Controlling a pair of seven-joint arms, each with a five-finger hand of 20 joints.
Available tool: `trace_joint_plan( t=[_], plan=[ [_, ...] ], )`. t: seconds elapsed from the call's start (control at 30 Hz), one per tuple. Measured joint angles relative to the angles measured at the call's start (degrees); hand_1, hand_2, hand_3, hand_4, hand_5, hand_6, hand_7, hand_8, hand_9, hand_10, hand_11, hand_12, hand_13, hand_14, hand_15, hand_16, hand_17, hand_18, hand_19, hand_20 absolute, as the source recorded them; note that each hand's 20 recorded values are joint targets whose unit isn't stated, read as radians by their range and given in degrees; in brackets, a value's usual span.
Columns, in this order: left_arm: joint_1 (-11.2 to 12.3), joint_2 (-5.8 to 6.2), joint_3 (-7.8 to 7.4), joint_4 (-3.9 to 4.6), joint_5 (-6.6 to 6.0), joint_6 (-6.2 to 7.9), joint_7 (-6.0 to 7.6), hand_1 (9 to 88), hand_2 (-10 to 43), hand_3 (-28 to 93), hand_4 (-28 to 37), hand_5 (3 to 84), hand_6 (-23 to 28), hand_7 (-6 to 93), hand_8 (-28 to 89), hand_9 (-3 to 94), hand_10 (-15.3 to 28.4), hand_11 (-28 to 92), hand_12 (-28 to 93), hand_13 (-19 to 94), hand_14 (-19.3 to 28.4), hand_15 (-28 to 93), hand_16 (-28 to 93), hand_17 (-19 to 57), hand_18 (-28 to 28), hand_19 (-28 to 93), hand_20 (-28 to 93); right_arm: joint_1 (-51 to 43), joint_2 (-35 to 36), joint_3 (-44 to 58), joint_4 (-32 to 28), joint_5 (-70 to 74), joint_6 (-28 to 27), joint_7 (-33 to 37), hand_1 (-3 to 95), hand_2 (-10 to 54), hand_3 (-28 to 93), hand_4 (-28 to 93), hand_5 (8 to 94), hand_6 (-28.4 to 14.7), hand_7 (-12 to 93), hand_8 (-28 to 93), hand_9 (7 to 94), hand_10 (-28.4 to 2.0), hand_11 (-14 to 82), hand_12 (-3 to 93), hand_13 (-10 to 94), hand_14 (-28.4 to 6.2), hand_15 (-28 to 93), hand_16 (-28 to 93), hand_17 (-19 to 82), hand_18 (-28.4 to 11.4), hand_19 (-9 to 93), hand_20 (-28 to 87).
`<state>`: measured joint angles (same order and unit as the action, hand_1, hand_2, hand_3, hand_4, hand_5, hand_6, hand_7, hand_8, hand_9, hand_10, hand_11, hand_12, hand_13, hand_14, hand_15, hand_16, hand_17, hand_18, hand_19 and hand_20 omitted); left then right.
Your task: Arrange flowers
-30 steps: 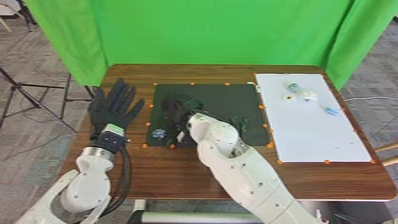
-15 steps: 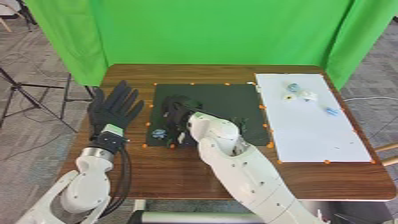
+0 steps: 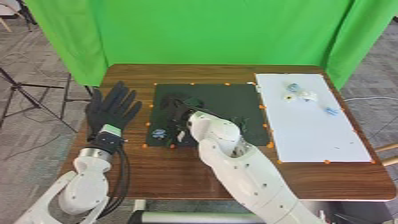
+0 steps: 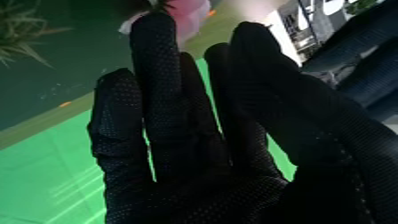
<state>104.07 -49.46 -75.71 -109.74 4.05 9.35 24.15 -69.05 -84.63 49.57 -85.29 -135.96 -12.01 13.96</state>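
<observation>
Pink flower (image 4: 185, 24) partly hidden behind the right hand (image 3: 175, 118)

In the right wrist view, the bloom runs off the edge, as does a green sprig (image 4: 25, 39); the right hand is cut off too. In the head view, the right hand blurs into the dark mat (image 3: 233, 100), and a blue flower (image 3: 159, 133) is too small for petals to be told.

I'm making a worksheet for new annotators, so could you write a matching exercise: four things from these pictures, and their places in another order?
Things
1. Left hand
2. Greyish-blue flower
3. White flower
4. Pink flower

Places
A. On the white sheet
B. Seen right by a fingertip of the right hand
C. Over the brown wood, left of the dark mat
D. Near the dark mat's near left corner

Pairs: 1-C, 2-D, 3-A, 4-B
</observation>
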Motion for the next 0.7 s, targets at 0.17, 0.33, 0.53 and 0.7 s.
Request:
trace_joint_plan(
  t=[0.17,0.33,0.53,0.7],
  plan=[
    [1.68,-0.47,-2.52,-0.47,0.05,-0.14,-1.05,19.6,20.1,67,-28.3,37.9,6.4,12.4,-9,28.8,12.2,18,8,21,13.0,32,-9,-4.7,13.2,35,9,-1.99,2.90,0.03,-6.12,2.22,3.75,1.26,46.6,-9.4,81,-28,50.0,-2.8,21,-14,55.8,-13.5,14.7,13.7,66,-10.9,62,25,43,-17.4,88,25],
    [4.92,-0.54,-6.76,-1.19,-0.23,-0.76,-1.41,19.3,21.0,65,-28.3,38.1,6.7,11.4,-8,29.5,12.7,18,9,21,13.9,32,-9,-5.3,13.5,35,9,-4.92,6.63,3.06,-13.71,6.82,5.00,1.69,42.8,-5.5,80,-26,48.7,-4.1,18,-13,55.9,-14.7,14.3,14.1,65,-11.8,65,20,42,-18.2,88,25],
    [7.86,0.15,-9.66,-1.61,-0.68,-1.64,-0.58,19.2,21.1,64,-28.3,38.3,6.8,10.7,-8,30.4,13.2,17,9,21,14.1,32,-9,-5.4,13.5,35,9,-8.20,11.19,8.21,-18.96,5.29,6.86,2.96,40.9,-4.7,80,-25,48.2,-4.8,17,-12,53.2,-15.3,12.6,13.6,65,-11.6,64,20,42,-18.2,88,25],
    [9.28,0.84,-10.80,-2.40,-0.95,-1.83,0.77,19.1,21.1,64,-28.3,38.5,6.6,10.6,-8,30.7,13.1,17,9,22,14.0,31,-8,-5.3,13.5,35,9,-11.48,15.71,13.74,-21.27,3.70,12.41,9.79,40.4,-5.0,81,-25,47.5,-5.9,16,-12,50.3,-16.0,10.8,12.9,66,-11.7,64,19,42,-18.2,88,24]
  ],
)
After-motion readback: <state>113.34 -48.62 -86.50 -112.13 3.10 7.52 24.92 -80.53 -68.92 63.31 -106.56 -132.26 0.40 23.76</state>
